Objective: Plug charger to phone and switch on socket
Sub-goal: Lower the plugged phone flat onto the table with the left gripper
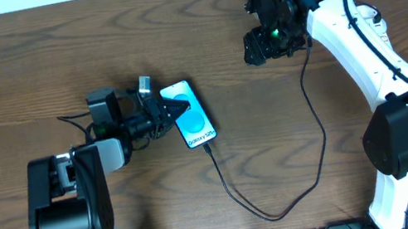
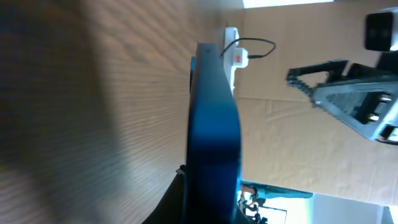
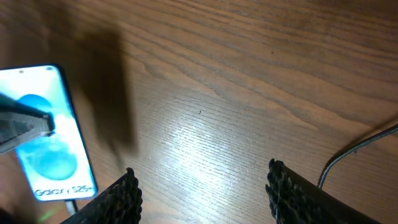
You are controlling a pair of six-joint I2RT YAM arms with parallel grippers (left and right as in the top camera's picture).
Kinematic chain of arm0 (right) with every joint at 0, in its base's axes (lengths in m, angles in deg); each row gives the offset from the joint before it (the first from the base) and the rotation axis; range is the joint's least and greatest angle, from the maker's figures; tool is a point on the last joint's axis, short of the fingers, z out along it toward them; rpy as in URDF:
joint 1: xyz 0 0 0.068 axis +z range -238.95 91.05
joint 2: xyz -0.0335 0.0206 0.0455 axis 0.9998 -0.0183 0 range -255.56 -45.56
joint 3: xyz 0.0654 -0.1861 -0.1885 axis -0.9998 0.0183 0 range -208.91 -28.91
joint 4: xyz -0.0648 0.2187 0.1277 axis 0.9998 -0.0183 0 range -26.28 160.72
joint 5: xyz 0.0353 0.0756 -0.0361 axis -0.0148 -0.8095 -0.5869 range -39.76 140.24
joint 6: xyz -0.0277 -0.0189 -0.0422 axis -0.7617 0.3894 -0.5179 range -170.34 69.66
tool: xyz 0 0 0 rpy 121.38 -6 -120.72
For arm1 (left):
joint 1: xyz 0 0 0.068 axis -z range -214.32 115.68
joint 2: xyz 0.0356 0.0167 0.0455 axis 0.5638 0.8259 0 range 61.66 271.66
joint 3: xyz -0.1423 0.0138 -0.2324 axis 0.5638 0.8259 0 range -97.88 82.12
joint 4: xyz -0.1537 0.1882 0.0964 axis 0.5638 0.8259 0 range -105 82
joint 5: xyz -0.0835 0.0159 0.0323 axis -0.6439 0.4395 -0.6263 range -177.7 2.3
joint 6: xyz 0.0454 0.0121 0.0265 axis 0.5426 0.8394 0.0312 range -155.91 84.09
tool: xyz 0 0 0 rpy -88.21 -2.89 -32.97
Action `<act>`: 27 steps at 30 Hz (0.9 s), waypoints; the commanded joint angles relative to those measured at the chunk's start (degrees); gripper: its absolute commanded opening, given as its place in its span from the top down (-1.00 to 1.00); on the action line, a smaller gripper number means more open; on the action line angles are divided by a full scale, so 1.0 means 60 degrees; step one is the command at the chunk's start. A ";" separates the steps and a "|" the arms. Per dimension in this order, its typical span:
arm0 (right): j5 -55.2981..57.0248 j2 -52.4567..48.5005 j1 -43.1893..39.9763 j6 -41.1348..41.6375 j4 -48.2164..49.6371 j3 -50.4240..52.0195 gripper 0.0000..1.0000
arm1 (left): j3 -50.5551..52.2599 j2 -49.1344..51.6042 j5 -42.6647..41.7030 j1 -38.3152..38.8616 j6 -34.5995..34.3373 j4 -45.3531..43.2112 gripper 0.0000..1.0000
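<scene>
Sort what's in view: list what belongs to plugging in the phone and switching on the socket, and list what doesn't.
Part of the job:
phone, gripped by the left gripper
black charger cable, reaching the phone's bottom edge
white power strip
right gripper, open and empty

Not part of the job:
wooden table, which is only the surface underneath

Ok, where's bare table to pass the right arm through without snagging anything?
Bare wood lies between the phone and the right-hand run of the charger, and across the table's top-left. It is crowded where the left fingers overlap the phone.
</scene>
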 commanded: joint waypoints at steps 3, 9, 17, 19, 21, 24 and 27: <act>0.0069 0.0102 0.0047 0.0091 -0.0007 -0.0007 -0.28 | -0.0011 0.0787 -0.0055 0.0022 0.0189 -0.0011 0.85; 0.0069 0.0102 0.0047 0.0095 -0.0007 -0.0007 -0.29 | -0.0018 0.1122 0.0193 0.0022 0.0186 0.0022 0.86; 0.0069 0.0102 0.0098 0.0095 -0.0015 -0.0007 -0.29 | -0.0018 0.1129 0.0973 0.0022 -0.0044 0.0488 0.85; 0.0069 0.0102 0.0127 0.0095 -0.0018 -0.0007 -0.29 | -0.0018 0.1129 0.1024 0.0022 -0.0062 0.0484 0.85; 0.0073 0.0102 0.0153 0.0095 -0.0015 -0.0007 -0.29 | -0.0018 0.1129 0.1100 0.0022 -0.0062 0.0488 0.85; 0.0073 0.0102 0.0153 0.0091 -0.0015 -0.0007 -0.29 | -0.0018 0.1129 0.1271 0.0022 -0.0109 0.0488 0.82; 0.0073 0.0102 0.0153 0.0091 -0.0015 -0.0007 -0.29 | -0.0018 0.1129 0.1271 0.0022 -0.0109 0.0488 0.74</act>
